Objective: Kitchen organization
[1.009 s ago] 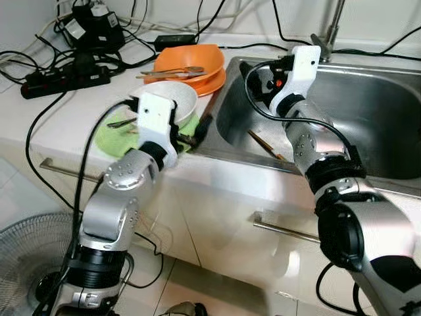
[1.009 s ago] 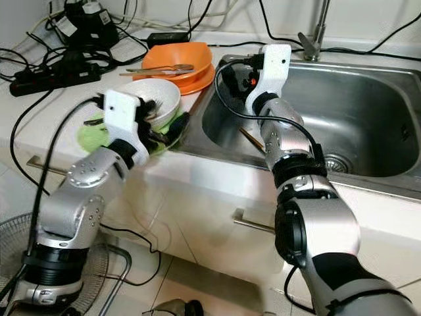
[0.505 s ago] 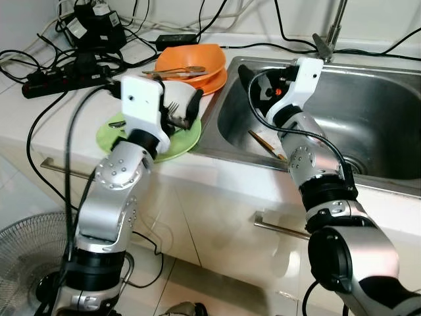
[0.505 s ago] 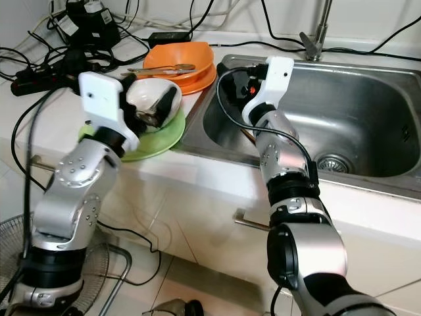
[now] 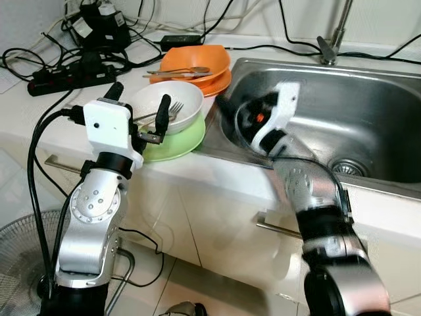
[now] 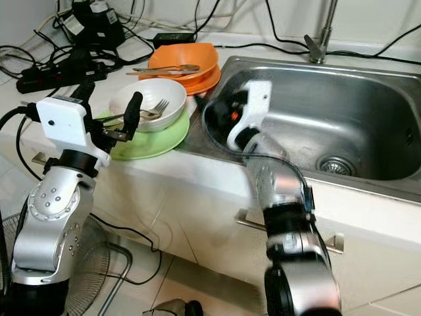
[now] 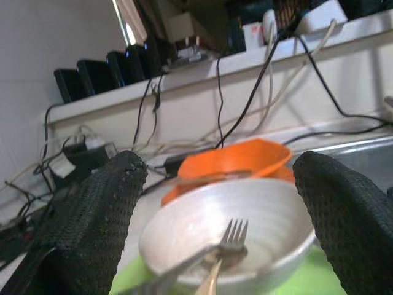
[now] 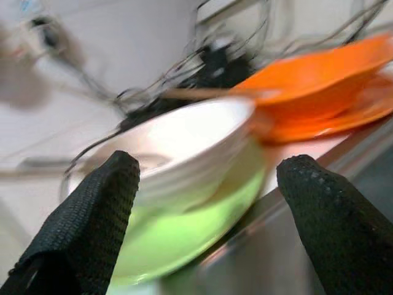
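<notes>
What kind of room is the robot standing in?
Most likely a home kitchen: there is a stainless steel sink with a metal tap, and a white bowl holding a fork, stacked on a green plate on the counter.

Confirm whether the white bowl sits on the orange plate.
No: the white bowl sits on the green plate, with a fork in it; the orange dishes lie behind.

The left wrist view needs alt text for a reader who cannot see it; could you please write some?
Between the left pincer's two open black fingers sits a white bowl holding a fork, on a green plate. Behind are an orange bowl and cables along a wall.
</notes>
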You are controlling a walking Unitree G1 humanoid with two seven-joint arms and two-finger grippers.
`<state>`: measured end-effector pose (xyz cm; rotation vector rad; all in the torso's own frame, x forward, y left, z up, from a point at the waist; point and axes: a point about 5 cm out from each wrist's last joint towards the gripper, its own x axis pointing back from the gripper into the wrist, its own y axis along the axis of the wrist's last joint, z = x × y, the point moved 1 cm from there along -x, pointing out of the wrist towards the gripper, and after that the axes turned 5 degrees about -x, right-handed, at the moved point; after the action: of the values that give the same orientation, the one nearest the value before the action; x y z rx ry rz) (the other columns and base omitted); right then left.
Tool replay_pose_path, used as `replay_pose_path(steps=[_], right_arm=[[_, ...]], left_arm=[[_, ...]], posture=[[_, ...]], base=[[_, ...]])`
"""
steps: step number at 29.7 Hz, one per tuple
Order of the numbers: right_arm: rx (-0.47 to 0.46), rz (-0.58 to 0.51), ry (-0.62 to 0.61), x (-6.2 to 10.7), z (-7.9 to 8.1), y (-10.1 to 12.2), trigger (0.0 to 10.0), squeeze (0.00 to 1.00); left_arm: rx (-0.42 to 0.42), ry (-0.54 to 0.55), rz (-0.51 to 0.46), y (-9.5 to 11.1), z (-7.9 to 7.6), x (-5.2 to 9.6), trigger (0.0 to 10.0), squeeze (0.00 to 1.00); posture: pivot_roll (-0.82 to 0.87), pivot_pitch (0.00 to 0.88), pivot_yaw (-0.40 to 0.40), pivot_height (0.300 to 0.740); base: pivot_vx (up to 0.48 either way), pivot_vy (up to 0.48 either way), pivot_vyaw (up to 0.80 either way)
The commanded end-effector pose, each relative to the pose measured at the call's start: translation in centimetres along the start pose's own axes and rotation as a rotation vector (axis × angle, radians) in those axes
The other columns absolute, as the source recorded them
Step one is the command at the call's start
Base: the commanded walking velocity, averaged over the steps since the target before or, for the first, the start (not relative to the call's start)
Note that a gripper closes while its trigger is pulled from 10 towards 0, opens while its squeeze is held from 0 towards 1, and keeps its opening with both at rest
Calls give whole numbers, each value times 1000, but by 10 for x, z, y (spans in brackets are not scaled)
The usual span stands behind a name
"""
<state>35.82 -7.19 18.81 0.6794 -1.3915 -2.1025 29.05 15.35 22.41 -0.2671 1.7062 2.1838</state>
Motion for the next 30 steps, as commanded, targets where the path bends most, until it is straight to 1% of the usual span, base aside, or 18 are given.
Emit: replay_pose_path(steps=[1, 3, 5, 9, 17, 18, 19, 21, 22, 23, 24, 27, 28, 29, 30], right_arm=[[20, 33, 105, 7, 14, 3, 10000, 0], [36, 44, 110, 13, 15, 3, 10000, 0], [32, 34, 84, 15, 11, 7, 10000, 0], [27, 36, 66, 19, 11, 11, 10000, 0], [34, 35, 64, 22, 15, 13, 10000, 0], [33, 32, 61, 22, 15, 13, 10000, 0], [31, 30, 58, 23, 15, 14, 10000, 0], [28, 28, 56, 23, 16, 15, 10000, 0], [19, 32, 65, 25, 18, 16, 10000, 0], [19, 32, 65, 25, 18, 16, 10000, 0], [9, 40, 87, 27, 20, 16, 10000, 0], [12, 50, 113, 29, 23, 16, 10000, 0], [14, 54, 123, 30, 24, 16, 10000, 0], [16, 58, 131, 31, 24, 16, 10000, 0], [16, 58, 131, 31, 24, 16, 10000, 0]], left_arm=[[-6, 11, 19, -8, 1, 1, 10000, 0], [1, 11, 30, -13, 1, 0, 10000, 0], [7, 10, 39, -18, 0, -1, 10000, 0], [-1, -13, 28, -24, -2, -4, 10000, 0], [-10, -36, 24, -31, -1, -11, 10000, 0], [-9, -37, 24, -32, -1, -11, 9294, 0], [-5, -35, 30, -34, 0, -11, 7451, 0], [3, -31, 39, -38, 2, -12, 7608, 0], [5, -31, 37, -41, 2, -13, 8784, 0], [5, -31, 37, -41, 2, -13, 8784, 0], [5, -30, 35, -41, 2, -14, 10000, 0], [13, -26, 37, -43, 2, -14, 10000, 0], [15, -25, 38, -44, 2, -14, 8392, 0], [21, -29, 36, -45, 1, -14, 3529, 0], [21, -29, 36, -45, 1, -14, 3529, 0]], posture=[[22, 42, 111, 740], [13, 42, 115, 740], [4, 43, 118, 740], [-5, 43, 122, 740], [-10, 43, 125, 740], [-11, 44, 125, 740], [-12, 44, 125, 740], [-15, 46, 126, 740], [-16, 47, 127, 740], [-16, 47, 127, 740], [-17, 48, 126, 740], [-18, 49, 127, 740], [-20, 49, 127, 740], [-21, 50, 128, 740], [-21, 50, 128, 740]], base=[[0, 0, 0], [0, 0, 0], [0, 0, 0], [0, 0, 0], [0, 0, 0], [0, 0, 0], [0, 0, 0], [0, 0, 0], [0, 0, 0], [0, 0, 0], [0, 0, 0], [0, 0, 0], [0, 0, 0], [0, 0, 0], [0, 0, 0]])
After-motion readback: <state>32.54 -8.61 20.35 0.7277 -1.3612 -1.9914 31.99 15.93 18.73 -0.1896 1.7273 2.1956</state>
